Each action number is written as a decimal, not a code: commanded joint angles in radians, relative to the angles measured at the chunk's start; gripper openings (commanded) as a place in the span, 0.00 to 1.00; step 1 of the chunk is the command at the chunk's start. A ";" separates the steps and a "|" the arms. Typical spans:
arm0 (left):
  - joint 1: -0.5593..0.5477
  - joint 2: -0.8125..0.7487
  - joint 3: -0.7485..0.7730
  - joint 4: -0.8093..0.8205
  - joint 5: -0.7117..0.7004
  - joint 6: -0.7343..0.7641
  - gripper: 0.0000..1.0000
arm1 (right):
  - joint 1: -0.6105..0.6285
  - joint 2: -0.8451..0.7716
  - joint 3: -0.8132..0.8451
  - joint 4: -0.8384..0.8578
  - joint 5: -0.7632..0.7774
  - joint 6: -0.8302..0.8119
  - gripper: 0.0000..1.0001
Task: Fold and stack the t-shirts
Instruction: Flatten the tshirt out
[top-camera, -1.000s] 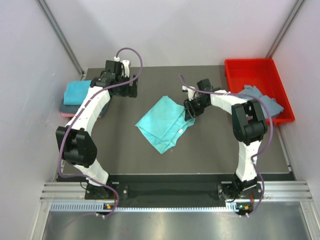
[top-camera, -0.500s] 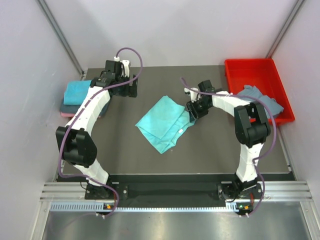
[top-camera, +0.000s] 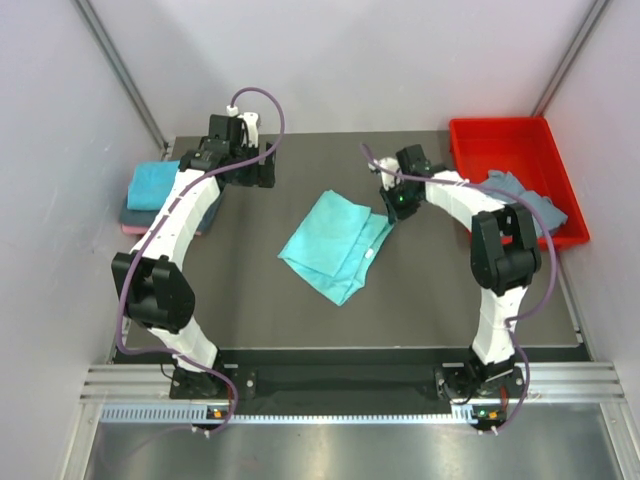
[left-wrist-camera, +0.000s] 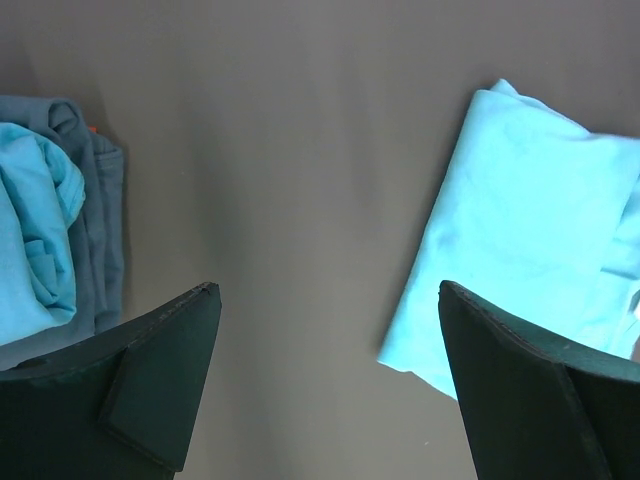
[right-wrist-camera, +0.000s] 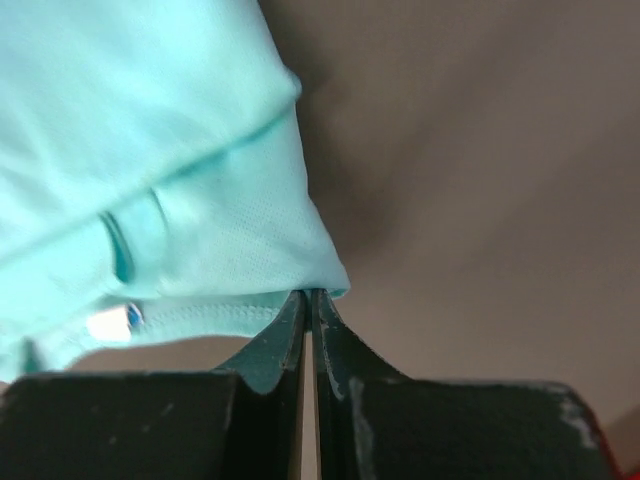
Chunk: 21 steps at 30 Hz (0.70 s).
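A turquoise t-shirt (top-camera: 335, 245), partly folded, lies mid-table. My right gripper (top-camera: 393, 212) is shut on its right corner; in the right wrist view the gripper (right-wrist-camera: 310, 293) has the hem of the shirt (right-wrist-camera: 170, 170) pinched at its tips. At the far left a stack (top-camera: 155, 185) has a teal shirt on top, a slate grey-blue one under it and pink at the bottom. My left gripper (top-camera: 258, 174) hangs open between stack and shirt. Its wrist view shows the gripper (left-wrist-camera: 328, 290) over bare table, with the turquoise shirt (left-wrist-camera: 530, 220) at right and the stack (left-wrist-camera: 40, 240) at left.
A red tray (top-camera: 500, 140) sits at the back right with a grey-blue shirt (top-camera: 525, 195) lying inside it. White walls close in the dark table (top-camera: 430, 290) on the left, back and right.
My right gripper has shut on the turquoise shirt's corner and moved back and right, dragging the shirt a little that way. The left arm has barely moved.
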 joint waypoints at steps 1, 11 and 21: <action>-0.001 -0.016 0.027 0.050 -0.008 0.004 0.94 | 0.010 -0.114 0.210 -0.001 0.018 -0.059 0.00; -0.001 -0.030 0.015 0.052 -0.002 0.001 0.94 | 0.046 -0.114 0.134 -0.038 0.046 -0.195 0.38; -0.001 -0.053 -0.003 0.046 -0.009 0.010 0.94 | 0.040 0.028 0.137 -0.062 -0.029 -0.119 0.42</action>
